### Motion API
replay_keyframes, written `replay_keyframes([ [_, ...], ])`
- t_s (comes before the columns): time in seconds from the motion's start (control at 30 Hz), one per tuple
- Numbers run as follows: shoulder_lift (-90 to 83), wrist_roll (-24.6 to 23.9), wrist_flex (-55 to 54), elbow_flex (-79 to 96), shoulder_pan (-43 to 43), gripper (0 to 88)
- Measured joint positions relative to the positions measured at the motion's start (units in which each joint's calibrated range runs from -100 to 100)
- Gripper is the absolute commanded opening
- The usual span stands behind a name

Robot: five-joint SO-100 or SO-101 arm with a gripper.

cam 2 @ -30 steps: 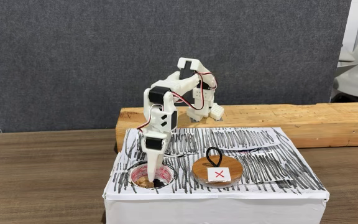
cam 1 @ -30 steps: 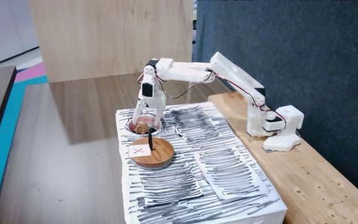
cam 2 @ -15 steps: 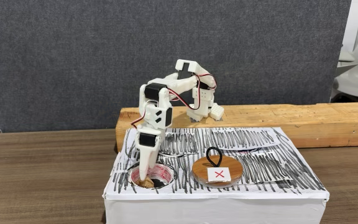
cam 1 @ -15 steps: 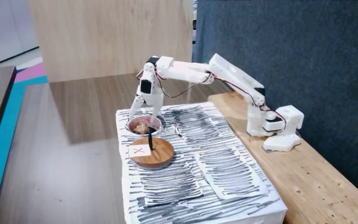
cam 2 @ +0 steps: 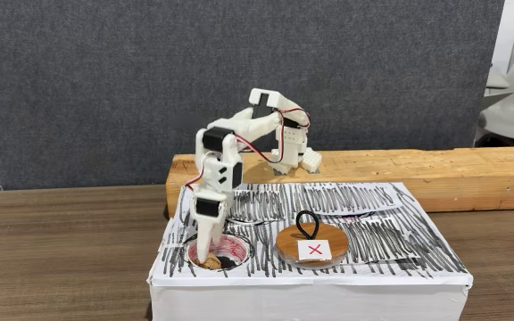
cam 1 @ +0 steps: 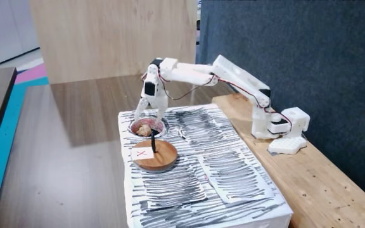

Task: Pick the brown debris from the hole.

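The white two-finger end effector (cam 2: pixel 210 259) of the white jointed arm (cam 1: pixel 195 71) is lowered, slightly tilted, into the round hole with a pinkish-red rim (cam 2: pixel 236 249), which is cut into the top of a white box scribbled with black strokes (cam 2: pixel 373 227). In both fixed views the small lumpy light-brown debris (cam 2: pixel 211 262) is seen inside that hole, at its left side in the view from the front, with the fingertips apart and just clear of it. The fingers are about half open, and the clump is not gripped.

The hole (cam 1: pixel 159 127) lies near the box's front left corner in the front view. Just beside it, nearer the middle of the front edge, a round wooden disc bearing a red X on a white label (cam 2: pixel 311 247) and a black loop handle (cam 2: pixel 306 221) lies flat on the box top. The arm's base stands on a long pale wooden beam (cam 2: pixel 400 169) behind the box, and both are carried on a dark brown wood-grain counter (cam 2: pixel 61 250).
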Motion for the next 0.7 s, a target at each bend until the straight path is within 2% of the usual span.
replay_keyframes([
  [0.7, 3.95, 0.1, -0.68, -0.99, -0.15, 26.8],
])
